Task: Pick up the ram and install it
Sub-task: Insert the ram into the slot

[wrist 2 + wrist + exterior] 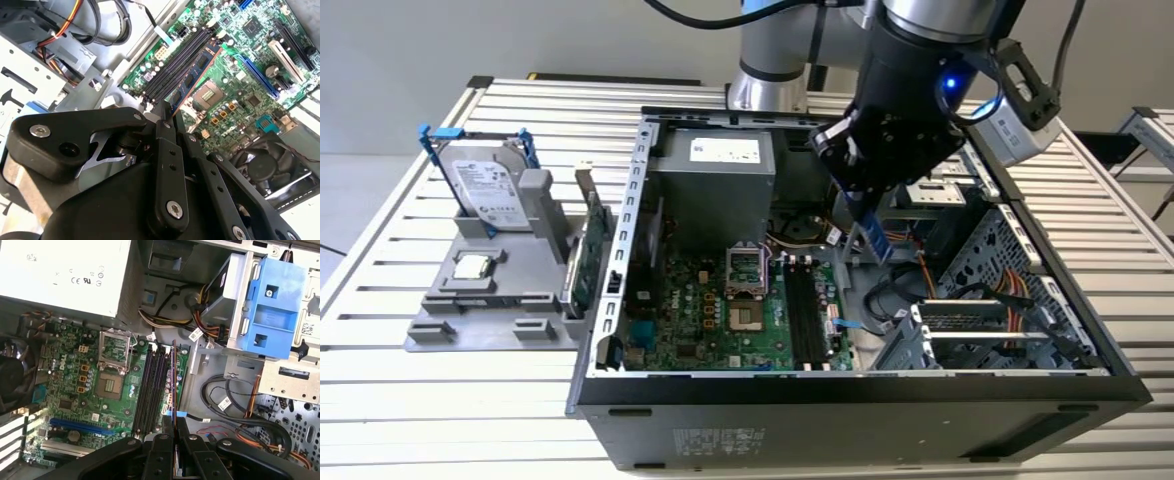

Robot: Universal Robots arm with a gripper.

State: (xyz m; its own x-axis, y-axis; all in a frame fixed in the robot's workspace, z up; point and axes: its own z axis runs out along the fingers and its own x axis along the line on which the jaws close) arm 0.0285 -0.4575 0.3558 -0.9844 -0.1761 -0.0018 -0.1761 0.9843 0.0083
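So the ram (874, 240) is hanging in the air inside the open computer case (854, 400), pinched near its middle by the gripper (857, 205), with the fingers (162, 440) closing tight on both faces of the stick. In the second wrist view the ram (192, 77) is sticking out from the gripper (165, 112) as a blue strip with dark chips, pointing along the memory slots (175, 62). In the first wrist view the ram (173, 375) is showing edge-on, lining up lengthwise with the memory slots (152, 385) and sitting just to the right of the outermost one, beyond the gripper (173, 422). It isn't seated; in the exterior view it's hovering, tilted, above the motherboard (720, 310), toward the exterior view's right of the memory slots (803, 305). The processor socket (744, 265) is lying just beside those slots, with the power supply (714, 170) behind it. Outside the case, on the exterior view's left, a grey tray (494, 330) is holding the hard drive (494, 190), the processor chip (474, 265) and the green expansion card (594, 250), all resting on the slatted table (400, 390).
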